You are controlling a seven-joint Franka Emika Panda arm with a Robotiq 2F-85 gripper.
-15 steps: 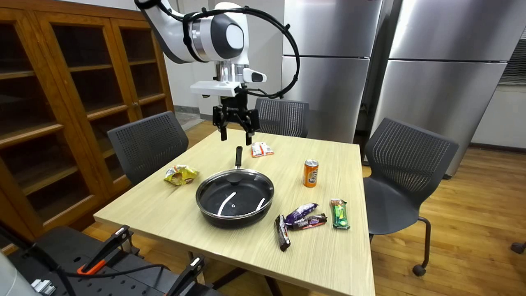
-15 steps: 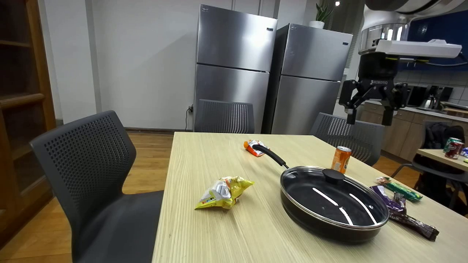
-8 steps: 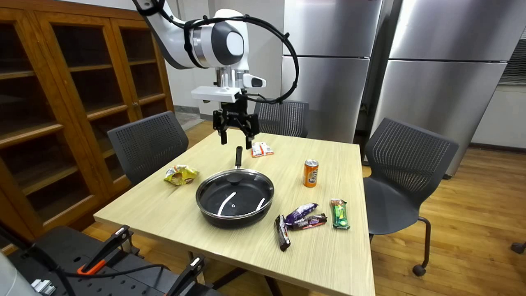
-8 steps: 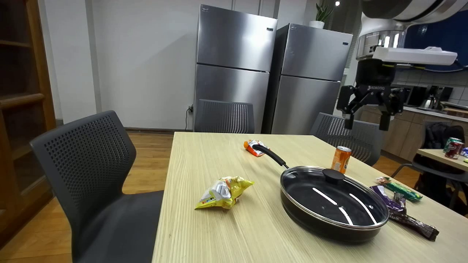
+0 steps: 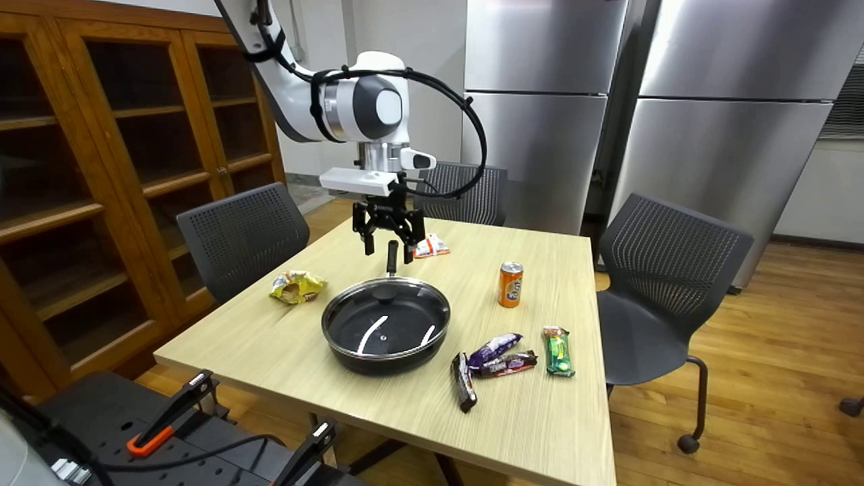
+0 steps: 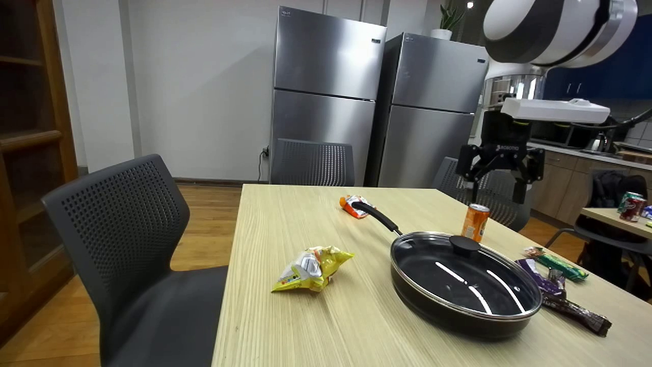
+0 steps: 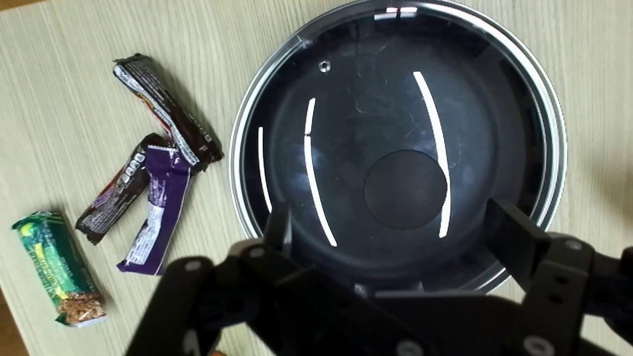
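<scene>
Lidded pan [image 5: 385, 366] sits on the table [image 6: 285, 219], round black knob [image 7: 405, 190] atop its glass lid [image 7: 371, 123] — gripper [image 6: 497, 193] has dropped lower over the past second, so it's nearer the lid now. Fingers [image 7: 517, 240] spread wide, empty, touching nothing. Snack bars [image 7: 168, 207] lie beside the pan; orange can [image 5: 511, 287] stands near — none of these has moved.

Vert. access: open air, as I see it, btwn gripper [image 7: 388, 217] & knob [image 7: 404, 190]. Lat. access: gaps btwn pan [image 5: 386, 364] & can [image 5: 511, 287], also btwn pan & yellow bag [image 6: 311, 267]. Obstr.: knob, raised; handle [image 6: 376, 215], ending nr. orange bag [image 5: 435, 247]; dark bar [image 7: 168, 104], just off pan, narrow slot only; can, upright.
</scene>
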